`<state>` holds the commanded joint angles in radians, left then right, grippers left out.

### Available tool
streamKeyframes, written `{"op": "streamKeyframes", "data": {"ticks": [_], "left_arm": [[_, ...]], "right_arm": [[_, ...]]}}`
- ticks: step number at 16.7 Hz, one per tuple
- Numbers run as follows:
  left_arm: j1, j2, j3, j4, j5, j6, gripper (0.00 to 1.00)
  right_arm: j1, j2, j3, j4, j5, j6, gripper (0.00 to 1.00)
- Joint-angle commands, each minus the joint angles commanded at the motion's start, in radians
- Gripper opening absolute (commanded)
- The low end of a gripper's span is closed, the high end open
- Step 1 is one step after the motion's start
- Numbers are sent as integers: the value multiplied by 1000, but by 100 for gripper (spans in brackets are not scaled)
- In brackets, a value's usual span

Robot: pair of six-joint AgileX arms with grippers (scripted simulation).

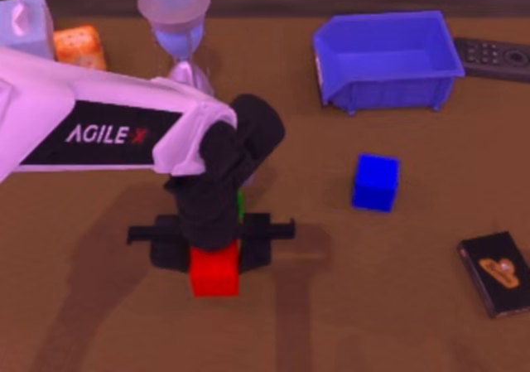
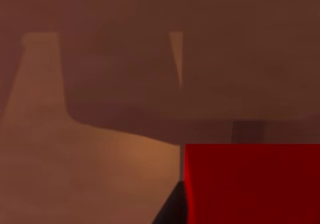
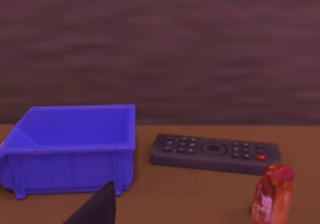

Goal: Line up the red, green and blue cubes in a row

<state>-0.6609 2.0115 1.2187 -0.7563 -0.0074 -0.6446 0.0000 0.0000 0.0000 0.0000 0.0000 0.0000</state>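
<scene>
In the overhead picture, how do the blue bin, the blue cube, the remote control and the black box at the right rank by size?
Largest to smallest as they look from above:
1. Blue bin
2. Remote control, though the edge cuts it off
3. Black box
4. Blue cube

The box and remote look close, so that order is unsure.

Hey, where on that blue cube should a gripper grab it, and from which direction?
Come straight down from above and close on two opposite vertical faces of the blue cube. It sits flat and alone on the table, with open space on all sides, so either pair of faces should work. The blue bin stands well behind it and shouldn't interfere.
</scene>
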Motion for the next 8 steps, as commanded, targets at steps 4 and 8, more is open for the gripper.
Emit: {"op": "streamKeyframes", "data": {"ticks": [4, 8], "left_arm": [[0, 0, 0, 0, 0, 0, 90], [0, 0, 0, 0, 0, 0, 100]], "right_arm": [[0, 0, 0, 0, 0, 0, 100], [0, 0, 0, 0, 0, 0, 100]]}}
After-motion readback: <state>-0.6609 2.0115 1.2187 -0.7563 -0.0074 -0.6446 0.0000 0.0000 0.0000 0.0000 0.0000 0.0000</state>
